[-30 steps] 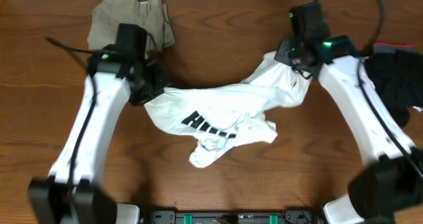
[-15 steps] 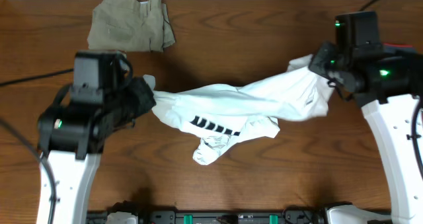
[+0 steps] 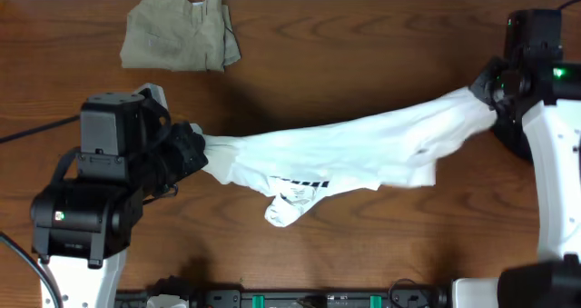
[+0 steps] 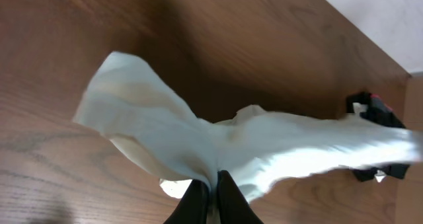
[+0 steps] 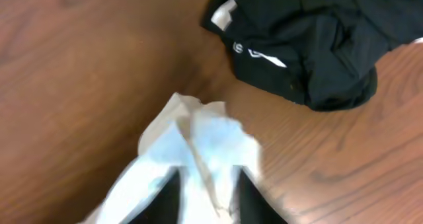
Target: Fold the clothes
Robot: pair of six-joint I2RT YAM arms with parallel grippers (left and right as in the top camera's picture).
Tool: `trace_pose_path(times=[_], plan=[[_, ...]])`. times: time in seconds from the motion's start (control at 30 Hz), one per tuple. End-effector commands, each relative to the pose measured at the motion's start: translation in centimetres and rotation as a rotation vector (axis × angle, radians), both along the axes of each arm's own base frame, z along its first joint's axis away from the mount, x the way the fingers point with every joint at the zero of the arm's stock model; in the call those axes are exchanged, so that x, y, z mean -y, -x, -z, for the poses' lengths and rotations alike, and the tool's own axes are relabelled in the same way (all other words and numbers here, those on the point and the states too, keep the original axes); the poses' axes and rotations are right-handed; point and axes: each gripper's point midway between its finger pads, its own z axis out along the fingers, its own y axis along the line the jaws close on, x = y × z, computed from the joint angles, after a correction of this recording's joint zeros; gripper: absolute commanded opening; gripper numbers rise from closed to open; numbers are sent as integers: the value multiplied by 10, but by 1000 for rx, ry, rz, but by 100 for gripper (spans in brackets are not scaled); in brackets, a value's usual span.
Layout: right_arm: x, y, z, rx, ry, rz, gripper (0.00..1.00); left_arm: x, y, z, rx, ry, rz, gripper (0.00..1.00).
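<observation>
The white T-shirt (image 3: 354, 144) hangs stretched in a long band between my two grippers, above the table's middle. Its black stripe print (image 3: 300, 183) shows on the lower edge, and a crumpled end droops below. My left gripper (image 3: 201, 150) is shut on the shirt's left end; the left wrist view shows the cloth (image 4: 264, 145) pinched between the closed gripper (image 4: 213, 184). In the right wrist view my right gripper (image 5: 208, 187) has its jaws apart with the shirt's other end (image 5: 198, 131) lying bunched between them. It sits at the far right (image 3: 486, 97).
Khaki-beige trousers (image 3: 177, 31) lie folded at the back left of the wooden table (image 3: 363, 35). A black bundle (image 5: 310, 39) rests on the table just beyond my right gripper, and it also shows as the dark bundle (image 4: 377, 118) in the left wrist view.
Both arms have swung outward, pulling the shirt from a slack heap into a taut band. The right gripper's jaws, closed on the cloth before, now stand apart.
</observation>
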Motion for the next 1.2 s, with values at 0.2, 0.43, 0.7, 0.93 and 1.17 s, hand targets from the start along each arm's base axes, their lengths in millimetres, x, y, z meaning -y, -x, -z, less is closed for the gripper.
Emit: trace_pose_path(times=[0.2,0.43,0.7,0.93,1.17], plan=[[-26,11,19,-111,-140,-157,66,0,-11,14,-57,-17,2,6],[-70,59,31,-299,-333,-348,58,-12,-25,34,-118,-97,-39,6],[-86,87,64,-438,-332,-426,56,-48,-49,58,-177,-251,-222,6],[-99,104,113,-500,-352,-458,58,-85,-67,77,-230,-318,-382,6],[-119,105,144,-472,-372,-496,58,-122,-65,91,-300,-314,-494,6]])
